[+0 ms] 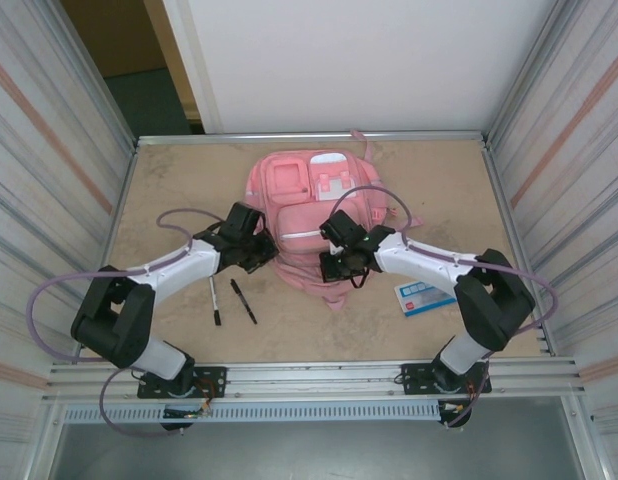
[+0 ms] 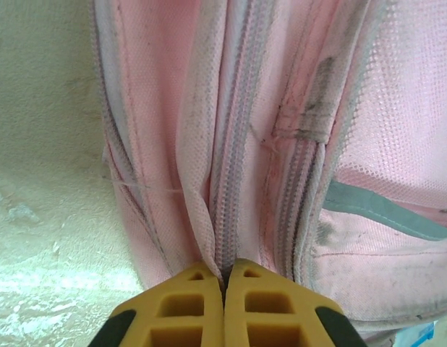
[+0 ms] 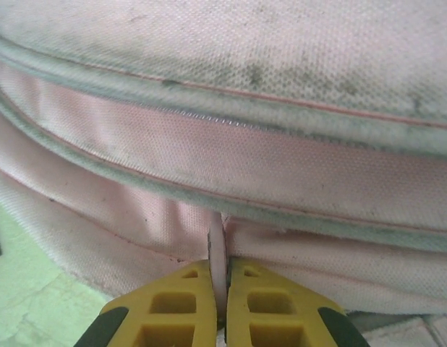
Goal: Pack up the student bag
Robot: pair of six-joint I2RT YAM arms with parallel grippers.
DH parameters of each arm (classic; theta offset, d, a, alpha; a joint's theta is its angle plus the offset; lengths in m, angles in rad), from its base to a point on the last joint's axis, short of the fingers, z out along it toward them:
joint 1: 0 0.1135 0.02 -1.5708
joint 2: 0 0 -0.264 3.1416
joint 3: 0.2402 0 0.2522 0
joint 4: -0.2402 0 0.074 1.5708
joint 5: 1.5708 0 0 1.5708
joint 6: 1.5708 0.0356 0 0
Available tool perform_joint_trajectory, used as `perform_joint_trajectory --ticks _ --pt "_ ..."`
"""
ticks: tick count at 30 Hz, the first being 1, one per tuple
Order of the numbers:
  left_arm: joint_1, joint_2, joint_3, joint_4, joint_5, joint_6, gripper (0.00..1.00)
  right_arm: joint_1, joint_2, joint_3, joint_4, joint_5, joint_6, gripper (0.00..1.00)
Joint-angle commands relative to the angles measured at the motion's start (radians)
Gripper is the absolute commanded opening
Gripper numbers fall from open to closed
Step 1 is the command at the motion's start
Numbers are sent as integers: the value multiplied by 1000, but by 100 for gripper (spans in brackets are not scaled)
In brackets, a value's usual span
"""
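Up close, left pincer [image 2: 223, 270] and right pincer [image 3: 218, 270] each pinch student bag [image 1: 297, 215] fabric, tips hidden overhead.

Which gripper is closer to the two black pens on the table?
Left. The left gripper, at the left edge of the large pink fabric backpack, sits just past the pens; the right gripper is across the backpack.
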Motion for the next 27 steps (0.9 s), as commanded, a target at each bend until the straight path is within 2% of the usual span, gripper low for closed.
perform_joint_trajectory --ticks 1,4,9,14,15,17,19,20,21,22,24,27 --pt "25 -21 48 8 1 117 0 -4 -84 23 -91 6 -42 0" --pt "73 35 120 -75 25 200 0 -32 -136 -2 -123 -3 -58 0" --pt "160 65 156 -90 88 250 0 -102 -215 -46 -167 -30 -94 0" --pt "215 154 306 -194 93 363 0 -107 -265 -80 -135 -73 -101 0" --pt "241 184 331 -208 138 357 0 -102 -262 -82 -119 -85 -93 0" --pt "295 234 355 -157 323 324 0 -80 -243 -70 -91 -83 -72 0" --pt "313 255 384 -144 357 301 0 -49 -211 -47 -57 -82 -53 0" --pt "315 252 407 -176 325 313 13 -35 -189 -27 -42 -79 -43 0" --pt "314 239 425 -217 287 322 37 -20 -166 -4 -30 -74 -33 0" --pt "313 217 425 -243 262 332 49 -8 -147 19 -26 -65 -24 0" --pt "309 134 379 -262 234 372 62 19 -111 74 -26 -40 -1 0" --pt "295 -33 234 -306 181 394 69 59 -83 120 -11 -22 18 0"
